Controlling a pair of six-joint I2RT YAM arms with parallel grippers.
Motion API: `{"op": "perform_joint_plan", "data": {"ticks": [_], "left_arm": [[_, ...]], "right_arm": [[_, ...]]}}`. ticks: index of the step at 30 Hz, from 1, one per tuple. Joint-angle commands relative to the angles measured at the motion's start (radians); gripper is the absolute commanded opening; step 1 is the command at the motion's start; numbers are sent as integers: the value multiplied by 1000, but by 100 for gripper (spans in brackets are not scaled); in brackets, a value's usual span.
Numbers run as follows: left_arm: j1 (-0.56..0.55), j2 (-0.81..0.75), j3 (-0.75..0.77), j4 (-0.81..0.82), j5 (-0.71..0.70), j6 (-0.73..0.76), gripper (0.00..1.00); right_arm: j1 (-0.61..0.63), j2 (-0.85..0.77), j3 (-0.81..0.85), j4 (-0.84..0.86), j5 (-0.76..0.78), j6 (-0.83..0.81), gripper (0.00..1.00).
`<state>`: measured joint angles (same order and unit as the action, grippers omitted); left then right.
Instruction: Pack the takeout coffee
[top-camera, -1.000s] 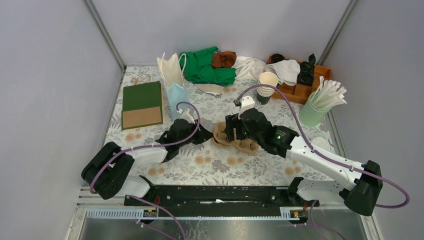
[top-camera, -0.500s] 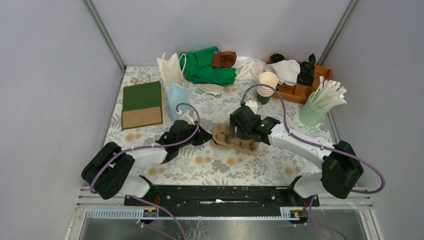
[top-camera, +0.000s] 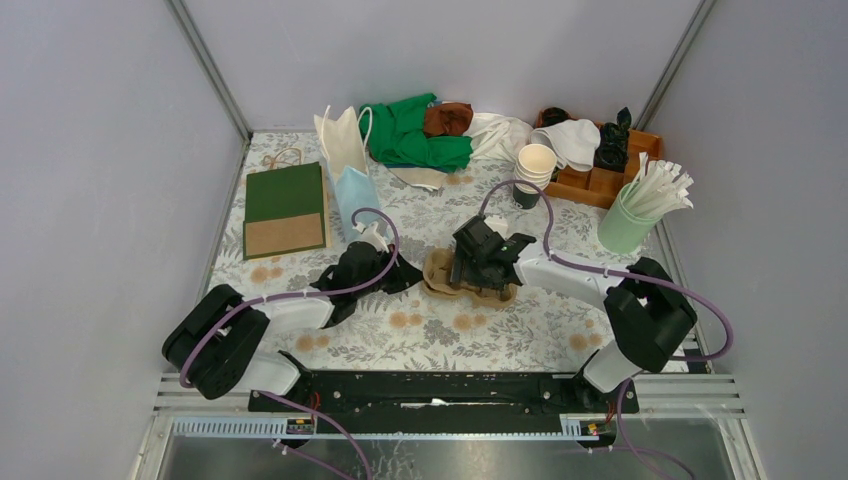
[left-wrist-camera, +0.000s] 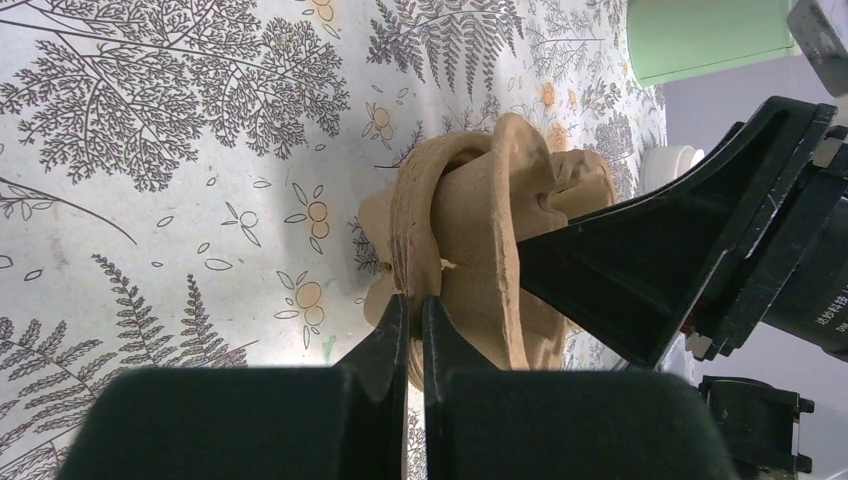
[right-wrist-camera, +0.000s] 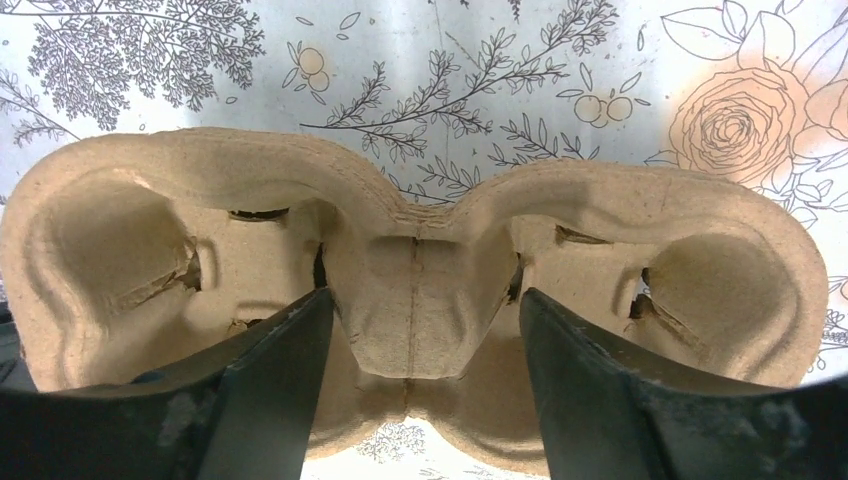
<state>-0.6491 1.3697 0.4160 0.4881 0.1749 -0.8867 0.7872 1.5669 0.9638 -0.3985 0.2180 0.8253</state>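
Pinches pulp tray (top-camera: 440, 272) left rim in closed left gripper (left-wrist-camera: 412, 325). Straddles tray's centre divider with right gripper (right-wrist-camera: 425, 300), jaws wide. Locates takeout coffee (left-wrist-camera: 672, 165) well behind tray's far-right end.

I counted two arms, a left arm (top-camera: 300, 310) and a right arm (top-camera: 570, 275). There was one brown pulp tray (top-camera: 438, 270) with two wells, one stack of lidless cups (top-camera: 535, 165), and one small stack of white lids, mostly hidden. One mint-green holder (top-camera: 622, 228) held white sticks, too many to count. There was one wooden organiser (top-camera: 600, 185). Three paper bags were out: white (top-camera: 340, 140), blue (top-camera: 356, 195) and green-and-brown (top-camera: 285, 208). I saw four bunched cloths: green (top-camera: 410, 135), brown (top-camera: 448, 118) and two white (top-camera: 500, 135).
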Motion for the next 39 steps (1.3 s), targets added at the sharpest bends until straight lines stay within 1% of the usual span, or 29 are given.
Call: {"op": "perform_joint_plan", "data": {"ticks": [1,3,5,9,12,21,28,30,37,39], "left_arm": [[3,-25,-3,0,-32,36,0],[2,-27,0,-15,-44,41,0],[2,-29,0,-27,-57,47,0],[2,-35,3,-59,-91,70,0],[3,-40,3,-84,-115,87,0],[2,-36,5,-119,-158,125,0],[2,-27,16,-156,-172,148,0],[2,-27,22,-169,-198,154,0],[-13,-28,46,-218,-237,179,0],[-18,-27,51,-221,-236,177,0]], "right_arm": [[-2,-2,23,3,-14,43,70],[-1,-32,28,-10,-12,44,62],[-2,-76,35,-32,-3,46,57],[-7,-138,55,-81,18,44,53],[-16,-177,59,-101,17,41,46],[-75,-243,71,-114,-51,33,45],[-109,-274,97,-133,-75,21,45],[-116,-282,94,-127,-92,24,44],[-124,-272,93,-108,-124,22,43],[-124,-260,90,-95,-140,16,45]]}}
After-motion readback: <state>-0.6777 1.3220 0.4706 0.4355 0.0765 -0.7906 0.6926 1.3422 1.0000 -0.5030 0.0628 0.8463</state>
